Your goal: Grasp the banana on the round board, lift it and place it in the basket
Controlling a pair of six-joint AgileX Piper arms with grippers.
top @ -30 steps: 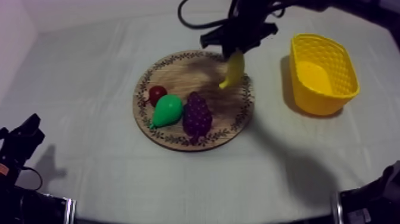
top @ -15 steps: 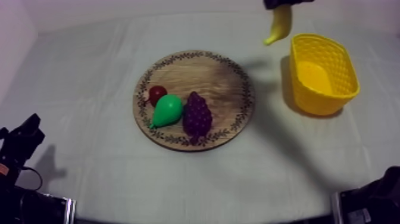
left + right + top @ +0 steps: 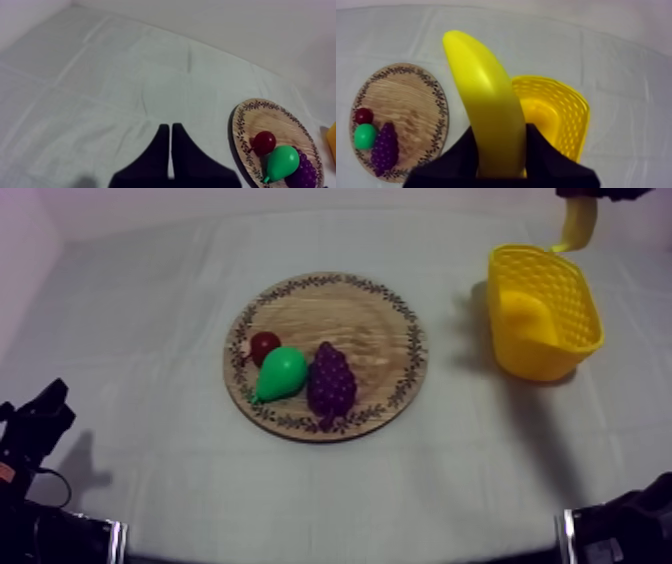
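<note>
Since the last picture the banana has moved to the right, from up near the left side of the basket to the upper right corner of the top view. Its low tip now hangs by the far rim of the basket. The banana is up in the air and not inside the basket yet. In the right wrist view the right gripper has its two black fingers squeezed on the sides of the banana, so it is holding it tight. The banana sticks out past the fingers, with the yellow basket right behind it and the round wooden board off to one side. In the top view the board sits in the middle of the frame, well apart from the basket at the right. Three toy fruits lie on the lower left part of the board. They are a green pear, purple grapes touching the pear, and a small red fruit just beside the pear, near the rim. The rest of the board is bare wood. At the lower left of the top view the left gripper rests low over the white cloth. In the left wrist view its fingers lie pressed together in a thin wedge with nothing between them, and the board with the three fruits is off beyond them.
</note>
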